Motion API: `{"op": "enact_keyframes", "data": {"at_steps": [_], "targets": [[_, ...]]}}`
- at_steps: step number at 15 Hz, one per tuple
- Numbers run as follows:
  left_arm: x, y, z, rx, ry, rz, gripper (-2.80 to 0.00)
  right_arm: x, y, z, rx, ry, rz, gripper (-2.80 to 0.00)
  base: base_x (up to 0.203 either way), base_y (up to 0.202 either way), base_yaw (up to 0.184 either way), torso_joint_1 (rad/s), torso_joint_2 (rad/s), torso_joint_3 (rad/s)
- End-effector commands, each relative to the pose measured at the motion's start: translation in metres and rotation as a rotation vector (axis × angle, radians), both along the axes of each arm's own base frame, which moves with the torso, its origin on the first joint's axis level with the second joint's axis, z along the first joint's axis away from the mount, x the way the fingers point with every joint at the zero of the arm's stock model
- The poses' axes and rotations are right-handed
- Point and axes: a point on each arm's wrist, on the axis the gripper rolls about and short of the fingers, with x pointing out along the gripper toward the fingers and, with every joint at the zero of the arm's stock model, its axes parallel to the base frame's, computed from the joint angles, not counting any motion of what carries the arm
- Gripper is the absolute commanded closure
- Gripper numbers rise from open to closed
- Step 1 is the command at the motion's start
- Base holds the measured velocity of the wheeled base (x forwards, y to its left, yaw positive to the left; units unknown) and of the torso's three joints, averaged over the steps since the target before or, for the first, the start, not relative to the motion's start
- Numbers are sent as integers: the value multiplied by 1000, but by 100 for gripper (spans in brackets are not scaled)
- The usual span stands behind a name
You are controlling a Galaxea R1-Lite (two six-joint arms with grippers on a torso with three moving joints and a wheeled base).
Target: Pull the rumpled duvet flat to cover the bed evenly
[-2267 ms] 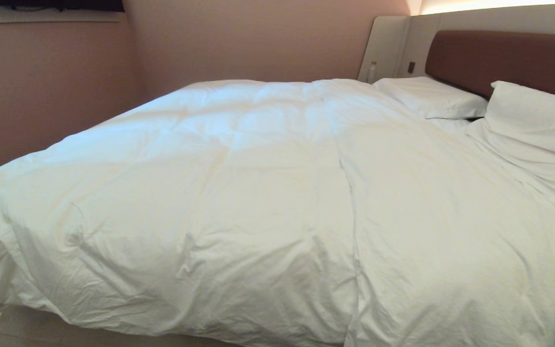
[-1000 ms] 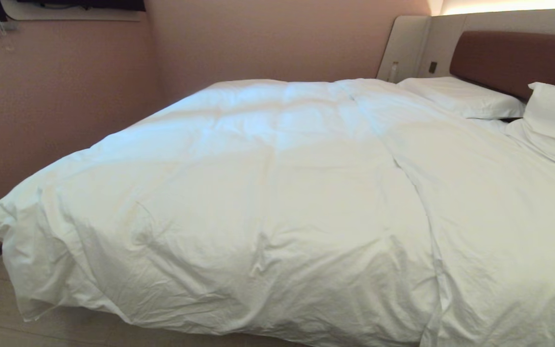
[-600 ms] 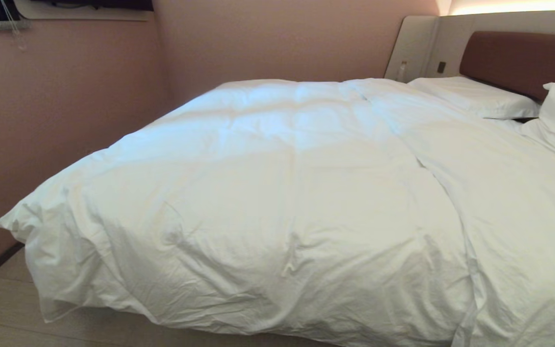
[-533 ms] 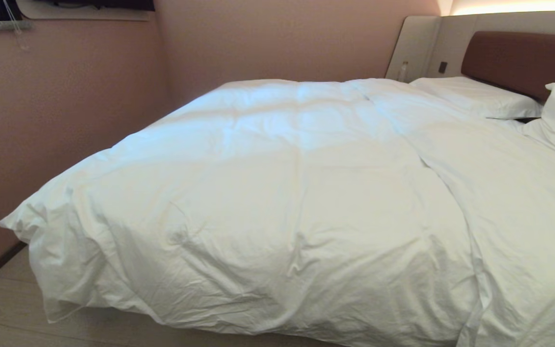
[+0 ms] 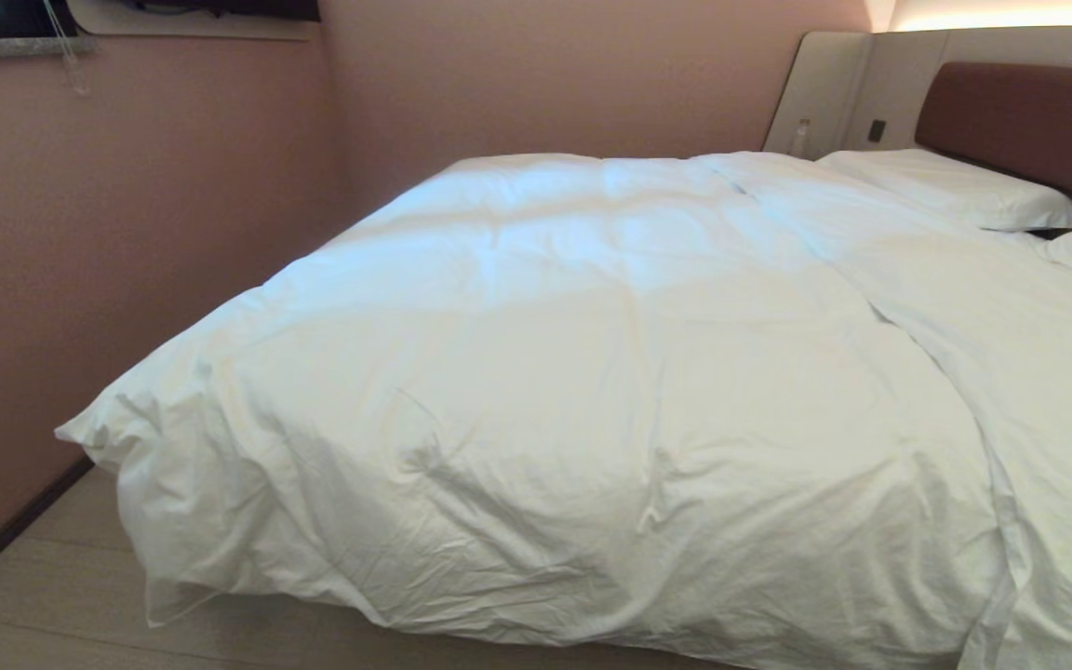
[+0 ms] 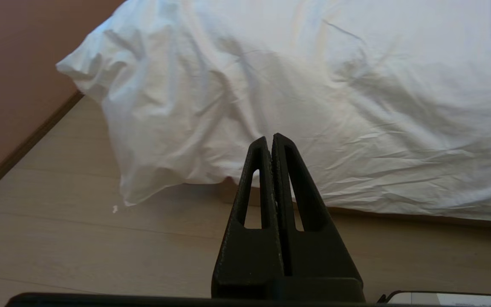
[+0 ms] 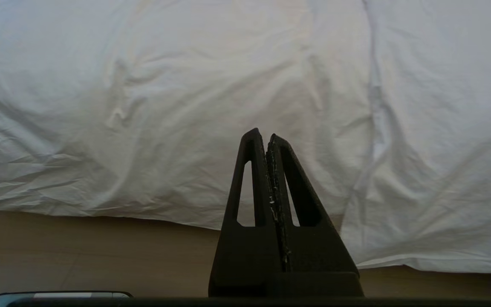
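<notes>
The white puffy duvet (image 5: 592, 372) lies spread over the bed (image 5: 1011, 112), wrinkled along its near edge, which hangs over the side toward the floor. A long fold runs from its middle to the lower right. Its near left corner (image 5: 99, 428) is bunched by the wall. Neither arm shows in the head view. In the left wrist view my left gripper (image 6: 270, 138) is shut and empty, held short of the duvet's hanging edge (image 6: 313, 149) above the floor. My right gripper (image 7: 263, 135) is likewise shut and empty, facing the duvet's edge (image 7: 186, 149) further right.
A pink wall (image 5: 127, 233) stands close along the bed's left side, with a strip of light wood floor (image 5: 43, 596) between. Two white pillows (image 5: 955, 186) lie by the brown headboard. A small bottle (image 5: 802, 138) stands on the ledge beside it.
The whole head view has shifted: the bed now sits further right and more wall and floor show on the left, so the camera has moved left. The duvet itself lies unchanged.
</notes>
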Motion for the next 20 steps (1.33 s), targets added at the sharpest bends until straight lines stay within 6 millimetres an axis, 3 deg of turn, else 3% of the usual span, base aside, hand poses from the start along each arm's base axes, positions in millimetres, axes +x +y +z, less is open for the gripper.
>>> {"op": "enact_keyframes", "data": {"at_steps": [1,20], "targets": [[0,0,0,-7,0,1,0,0,0,0,-1,0,0,0,0,199,0,2,7,7],[0,0,0,-20,-2,3,0,0,0,0,-1,1,0,0,0,194,0,3,3,3]]}}
